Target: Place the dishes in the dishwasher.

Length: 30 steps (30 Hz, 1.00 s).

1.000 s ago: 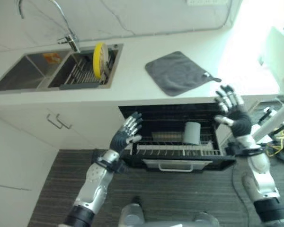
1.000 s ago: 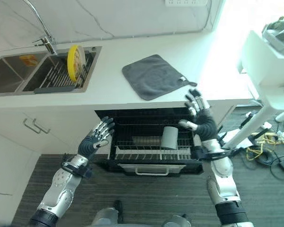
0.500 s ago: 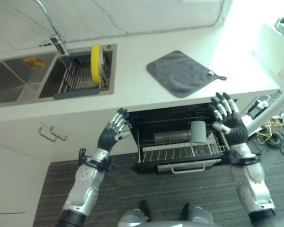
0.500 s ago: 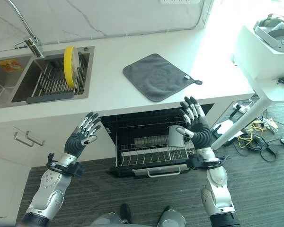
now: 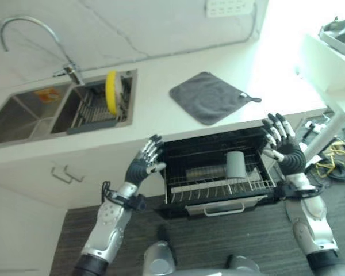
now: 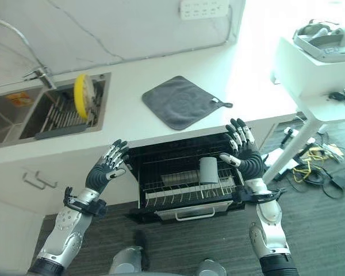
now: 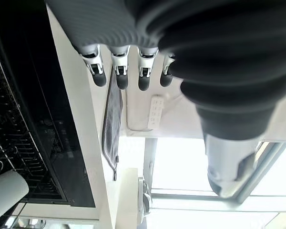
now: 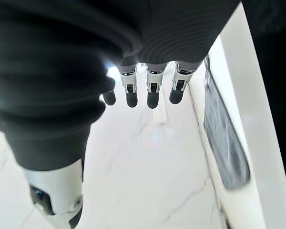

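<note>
Either side of the open black dishwasher rack, left hand and right hand hover — fingers spread, empty; yellow round plate stands in the sink.

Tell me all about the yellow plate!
The yellow plate is round and plain, and looks smooth like plastic or glazed ceramic. It stands upright on its edge in the slots of a dark wire rack that sits inside the right basin of the sink. Nothing else touches it; both hands are far off, down by the dishwasher.
</note>
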Motion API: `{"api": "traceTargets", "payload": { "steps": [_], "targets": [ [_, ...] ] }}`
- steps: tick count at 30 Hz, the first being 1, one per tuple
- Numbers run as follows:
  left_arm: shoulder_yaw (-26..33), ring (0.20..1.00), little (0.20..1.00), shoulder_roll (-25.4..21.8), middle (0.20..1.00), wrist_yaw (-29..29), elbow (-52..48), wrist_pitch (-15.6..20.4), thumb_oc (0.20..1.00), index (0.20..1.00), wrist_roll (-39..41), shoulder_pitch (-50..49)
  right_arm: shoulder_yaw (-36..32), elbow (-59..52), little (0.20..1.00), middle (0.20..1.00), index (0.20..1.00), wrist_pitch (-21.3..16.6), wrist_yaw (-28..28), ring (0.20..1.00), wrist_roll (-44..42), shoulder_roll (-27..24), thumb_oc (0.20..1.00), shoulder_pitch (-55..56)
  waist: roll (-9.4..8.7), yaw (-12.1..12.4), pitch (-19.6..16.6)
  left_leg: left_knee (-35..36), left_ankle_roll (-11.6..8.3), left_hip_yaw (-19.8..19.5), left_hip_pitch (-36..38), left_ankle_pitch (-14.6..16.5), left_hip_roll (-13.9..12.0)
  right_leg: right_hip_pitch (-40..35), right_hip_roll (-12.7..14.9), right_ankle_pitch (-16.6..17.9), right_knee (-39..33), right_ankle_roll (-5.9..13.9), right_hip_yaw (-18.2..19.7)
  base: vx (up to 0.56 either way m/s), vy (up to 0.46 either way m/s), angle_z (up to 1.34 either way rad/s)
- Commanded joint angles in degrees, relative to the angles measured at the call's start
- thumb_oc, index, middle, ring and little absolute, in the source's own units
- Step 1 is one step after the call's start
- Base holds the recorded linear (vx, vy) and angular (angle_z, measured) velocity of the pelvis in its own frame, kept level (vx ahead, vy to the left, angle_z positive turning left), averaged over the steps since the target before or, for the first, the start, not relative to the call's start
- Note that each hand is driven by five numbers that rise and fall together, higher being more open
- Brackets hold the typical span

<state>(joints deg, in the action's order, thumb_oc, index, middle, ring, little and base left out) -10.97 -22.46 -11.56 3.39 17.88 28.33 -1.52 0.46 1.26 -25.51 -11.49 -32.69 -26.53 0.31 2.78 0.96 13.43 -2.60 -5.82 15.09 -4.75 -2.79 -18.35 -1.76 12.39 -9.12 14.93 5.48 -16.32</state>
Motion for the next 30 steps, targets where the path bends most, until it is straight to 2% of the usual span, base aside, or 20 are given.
{"api": "traceTargets", "payload": {
  "steps": [1,2,3,4,5,8,10,13,15,17,18,20,22,28,30],
  "targets": [
    [3.12,1.0,1.0,-1.03,1.0,0.11,-3.75,3.76,1.0,1.0,0.63,1.32,-2.39,-3.2,1.0,1.0,1.0,-5.22,0.82,1.0,-2.05,0.01,1.0,-2.17,-0.98,0.69,-0.69,-0.62,-1.05,0.06,4.27,-0.1,4.16,-5.86,0.91,0.59,-5.58,1.87,-4.64,0.16,0.367,-0.33],
    [3.28,1.0,1.0,-1.06,1.0,-0.06,-3.96,3.59,1.0,1.0,-0.1,1.45,-2.55,-3.14,1.0,1.0,1.0,-5.5,1.08,1.0,-3.38,0.55,1.0,-2.01,-1.12,1.04,-1.04,-1.26,-0.27,-1.1,4.29,1.08,5.68,-6.06,1.51,0.86,-5.35,2.15,-4.17,0.2,0.454,-0.29],
    [3.69,1.0,1.0,-1.56,1.0,0.69,-4.39,2.58,1.0,1.0,-1.39,1.64,-3.15,-3.21,1.0,1.0,1.0,-6.18,1.2,1.0,-2.22,2.57,1.0,-1.39,-1.19,1.57,-2.14,-0.58,1.73,-2.7,5.45,2.94,8.93,-5.48,2.47,1.37,-4.37,2.98,-3.15,0.21,0.464,-0.22],
    [3.85,1.0,1.0,-1.91,1.0,1.41,-4.21,2.26,1.0,1.0,-1.11,1.78,-3.19,-3.54,1.0,1.0,1.0,-5.88,1.26,1.0,-1.14,3.36,1.0,-1.19,-1.28,1.78,-2.43,-0.05,2.78,-3.7,6.12,3.58,10.48,-4.97,2.85,2.28,-3.69,3.53,-2.32,0.21,0.5,-0.13],
    [4.6,1.0,1.0,-2.23,1.0,2.03,-4.01,1.84,1.0,1.0,-1.14,1.77,-3.16,-4.24,1.0,1.0,1.0,-5.48,1.34,1.0,-0.28,4.43,1.0,-0.78,-1.35,1.88,-3.22,1.03,4.3,-4.18,6.94,4.31,12.08,-3.62,3.48,4.69,-2.77,4.27,-1.53,0.12,0.317,-0.01],
    [4.69,1.0,1.0,-2.52,1.0,2.23,-3.44,2.06,1.0,1.0,-1.78,1.97,-3.63,-5.0,1.0,1.0,1.0,-5.11,1.95,1.0,0.31,5.41,1.0,-0.45,-1.67,2.01,-3.9,2.62,5.97,-3.75,7.97,5.28,13.87,-2.71,4.55,6.8,-1.87,5.21,-0.56,0.07,0.235,-0.16],
    [4.33,1.0,1.0,-2.9,1.0,2.8,-3.34,1.78,1.0,1.0,-2.5,2.4,-3.68,-5.62,1.0,1.0,1.0,-4.43,3.05,1.0,0.3,6.21,1.0,-0.48,-1.99,2.59,-4.39,4.36,7.05,-2.64,8.57,5.72,14.95,-2.64,5.34,9.14,-1.93,6.02,-1.31,0.02,0.109,-0.26],
    [4.41,1.0,1.0,-3.15,1.0,4.0,-3.66,1.29,1.0,1.0,-3.69,2.32,-2.89,-5.85,1.0,1.0,1.0,-4.24,2.87,1.0,0.49,7.23,1.0,-0.85,-2.11,3.67,-4.42,6.32,7.38,-0.55,9.62,5.45,15.2,-3.13,5.22,9.68,-1.52,6.34,-4.13,-0.02,0.037,-0.27],
    [4.79,1.0,1.0,-3.36,1.0,4.61,-4.06,1.16,1.0,1.0,-4.31,2.34,-2.19,-6.75,1.0,1.0,1.0,-4.06,2.59,1.0,0.17,6.81,1.0,-1.36,-2.23,3.9,-4.12,6.53,7.76,0.34,9.68,5.55,15.4,-2.12,0.98,7.28,-0.37,5.78,-5.33,-0.05,0.011,-0.32],
    [5.25,1.0,1.0,-3.34,1.0,4.71,-4.69,0.44,1.0,1.0,-4.51,2.51,-1.87,-7.33,1.0,1.0,1.0,-4.04,2.37,1.0,0.22,6.23,1.0,-1.24,-2.7,4.01,-3.53,4.67,7.89,0.49,9.19,6.41,16.1,-1.3,0.32,7.59,0.39,5.46,-6.07,-0.03,0.009,-0.35],
    [5.37,1.0,1.0,-3.33,1.0,5.74,-4.79,0.64,1.0,1.0,-4.82,2.24,-1.24,-6.97,1.0,1.0,1.0,-4.18,1.63,1.0,0.57,6.2,1.0,-1.81,-2.54,4.31,-3.62,5.49,7.82,1.21,8.98,5.39,15.83,-1.61,0.69,7.91,-0.52,4.88,-7.17,-0.04,0.003,-0.27],
    [5.76,1.0,1.0,-3.51,1.0,6.02,-4.99,0.37,1.0,1.0,-3.83,2.24,-0.46,-6.07,1.0,1.0,1.0,-4.07,2.25,1.0,0.16,5.05,1.0,-2.92,-2.21,4.54,-3.45,5.84,6.95,1.43,8.87,4.67,15.59,-2.68,-0.68,5.55,-3.8,3.98,-7.9,-0.05,-0.044,-0.38],
    [6.11,1.0,1.0,-2.95,1.0,5.04,-5.21,0.69,1.0,1.0,-3.2,1.51,-0.08,-5.61,1.0,1.0,1.0,-4.05,2.69,1.0,-0.32,4.66,1.0,-3.64,-2.15,4.9,-3.78,6.52,6.22,2.12,9.13,3.94,15.43,-3.82,-1.14,6.12,-7.6,4.15,-8.93,0.0,-0.058,-0.31],
    [6.39,1.0,1.0,-2.29,1.0,4.4,-5.27,0.56,1.0,1.0,-3.22,-0.67,0.03,-6.13,1.0,1.0,1.0,-4.26,2.32,1.0,-0.37,4.93,1.0,-2.6,-2.05,4.54,-4.75,6.87,4.86,2.94,8.59,3.32,14.65,-5.89,-3.6,5.16,-13.22,2.7,-8.68,0.02,-0.082,0.01],
    [6.23,1.0,1.0,-2.01,1.0,3.36,-4.86,0.61,1.0,1.0,-3.25,-0.63,-0.03,-6.45,1.0,1.0,1.0,-3.38,2.39,1.0,-0.06,4.49,1.0,-2.07,-2.3,4.05,-4.87,4.26,5.15,2.14,8.45,4.8,15.64,-5.59,-4.09,4.92,-13.1,2.0,-7.54,0.02,-0.053,0.16]
  ]
}}
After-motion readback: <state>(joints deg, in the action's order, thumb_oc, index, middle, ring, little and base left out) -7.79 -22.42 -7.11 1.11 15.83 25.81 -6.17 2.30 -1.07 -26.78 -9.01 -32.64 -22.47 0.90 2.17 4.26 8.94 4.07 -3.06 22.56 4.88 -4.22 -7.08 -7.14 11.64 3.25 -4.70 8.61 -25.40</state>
